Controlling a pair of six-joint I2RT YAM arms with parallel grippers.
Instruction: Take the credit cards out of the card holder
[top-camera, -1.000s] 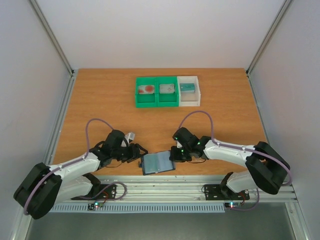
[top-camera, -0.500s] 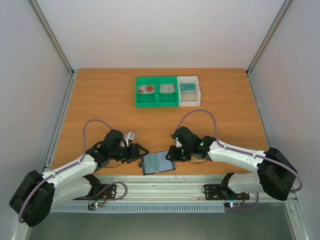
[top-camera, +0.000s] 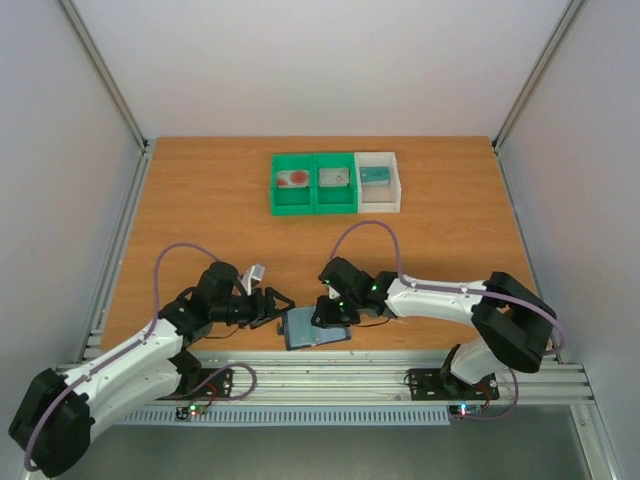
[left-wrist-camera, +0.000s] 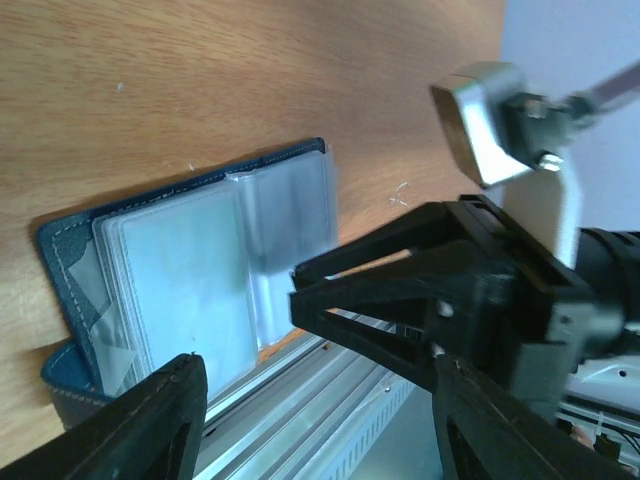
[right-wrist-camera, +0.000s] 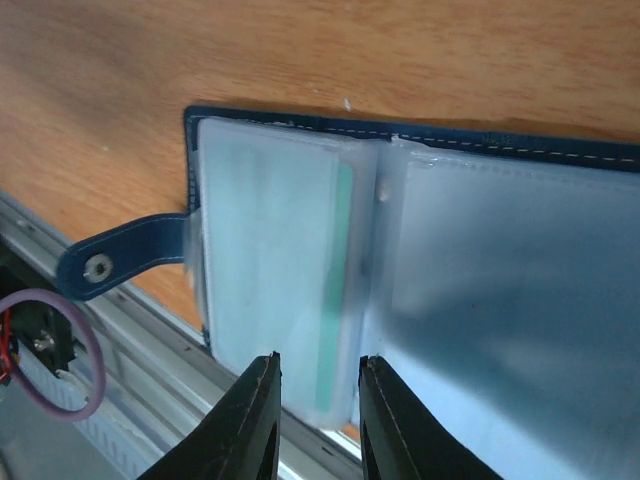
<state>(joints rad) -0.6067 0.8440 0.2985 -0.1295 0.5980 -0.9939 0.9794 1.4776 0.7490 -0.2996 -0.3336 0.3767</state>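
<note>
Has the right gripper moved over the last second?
Yes. The right gripper has shifted left, from beside the right edge of the card holder to over it; the card holder itself has not moved.

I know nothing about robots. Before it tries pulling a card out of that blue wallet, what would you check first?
1. Card holder lies open, pockets facing up: ok.
2. A card sits in a clear sleeve, its green edge showing: ok.
3. Right tool lined up over that sleeve: ok.
4. Right tool gripping the card: not ok, jaws slightly apart.
5. Left tool steadying the holder: not ok, open beside it, holding nothing.
6. More cards in the other sleeves: cannot tell.
</note>
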